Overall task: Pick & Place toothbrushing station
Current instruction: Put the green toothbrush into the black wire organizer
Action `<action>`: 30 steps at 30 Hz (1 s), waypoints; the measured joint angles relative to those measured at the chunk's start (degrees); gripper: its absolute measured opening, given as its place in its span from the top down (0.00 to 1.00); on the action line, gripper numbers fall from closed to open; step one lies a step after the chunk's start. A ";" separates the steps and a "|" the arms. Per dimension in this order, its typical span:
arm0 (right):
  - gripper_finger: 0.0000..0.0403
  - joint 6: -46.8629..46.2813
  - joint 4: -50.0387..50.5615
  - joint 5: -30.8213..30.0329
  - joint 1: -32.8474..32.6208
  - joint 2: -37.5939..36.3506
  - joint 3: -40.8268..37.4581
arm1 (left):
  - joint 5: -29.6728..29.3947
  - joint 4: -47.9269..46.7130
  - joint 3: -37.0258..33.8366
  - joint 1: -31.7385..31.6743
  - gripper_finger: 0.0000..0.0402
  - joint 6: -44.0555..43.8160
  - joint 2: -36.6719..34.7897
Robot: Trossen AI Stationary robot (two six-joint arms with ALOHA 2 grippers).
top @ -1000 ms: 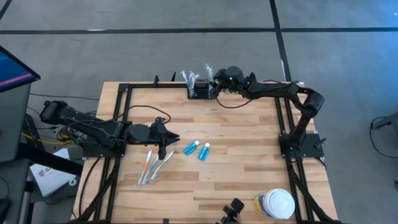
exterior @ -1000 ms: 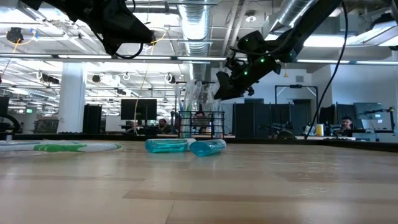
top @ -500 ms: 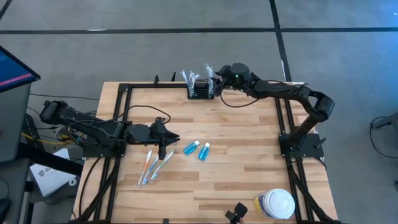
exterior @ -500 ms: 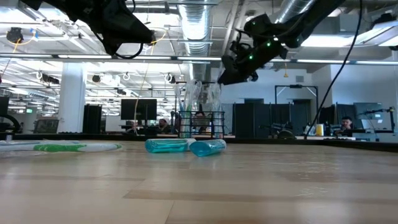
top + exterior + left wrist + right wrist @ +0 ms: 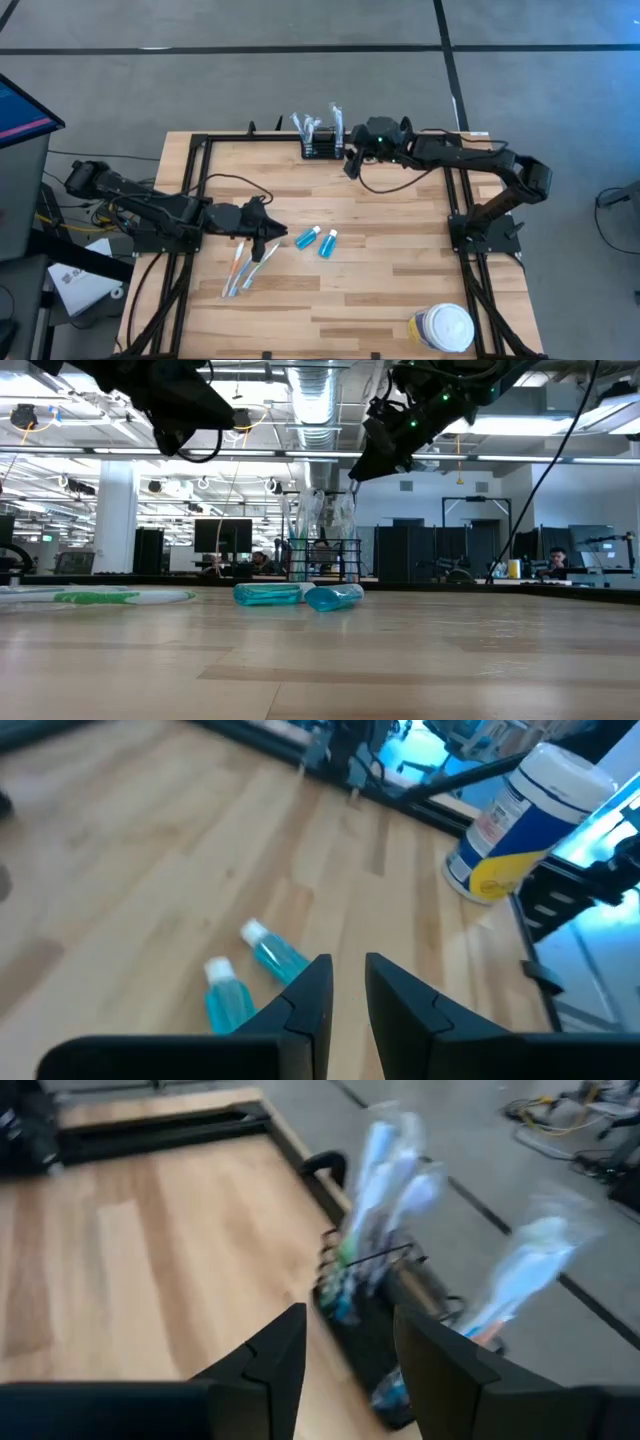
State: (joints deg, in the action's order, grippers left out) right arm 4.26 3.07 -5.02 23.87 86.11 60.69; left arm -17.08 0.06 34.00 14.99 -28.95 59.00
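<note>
The toothbrushing station (image 5: pixel 322 148), a small black open-topped caddy, stands on its base at the table's far edge, with wrapped toothbrushes (image 5: pixel 385 1170) sticking up out of it. My right gripper (image 5: pixel 350 160) hovers open just near and right of it, above the table (image 5: pixel 360 468); the caddy (image 5: pixel 370 1330) shows beyond its fingers. My left gripper (image 5: pixel 268 242) hangs over the table's left middle, fingers a narrow gap apart (image 5: pixel 347 962) with nothing between. Two blue bottles (image 5: pixel 317 240) lie on their sides to its right.
Several loose toothbrushes (image 5: pixel 245 268) lie flat under and near the left gripper. A white-lidded jar with a yellow label (image 5: pixel 441 328) stands at the near right corner. A black frame rail (image 5: pixel 455 190) runs along the table's edges. Bare wood lies between the bottles and the caddy.
My right gripper has drawn back from the caddy toward the near edge and risen, leaving the caddy where it stood. My left gripper has stayed in place and rolled a little.
</note>
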 joint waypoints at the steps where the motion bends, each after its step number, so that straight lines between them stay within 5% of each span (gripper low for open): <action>1: 0.65 0.41 0.55 0.00 -0.68 -0.01 0.00 | -0.05 -0.74 0.00 0.54 0.86 -1.36 0.00; 18: 0.69 0.67 6.61 -1.57 -8.55 0.34 0.00 | 0.21 -15.54 -0.01 10.70 0.86 -31.22 0.00; 30: 0.70 0.87 8.06 -5.57 -12.99 0.38 -0.02 | 12.61 -21.78 -0.02 13.15 0.86 -49.52 7.91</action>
State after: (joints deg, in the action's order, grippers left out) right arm 5.13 11.13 -10.59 10.88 86.50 60.67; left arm -4.47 -21.71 33.98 28.14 -78.47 66.91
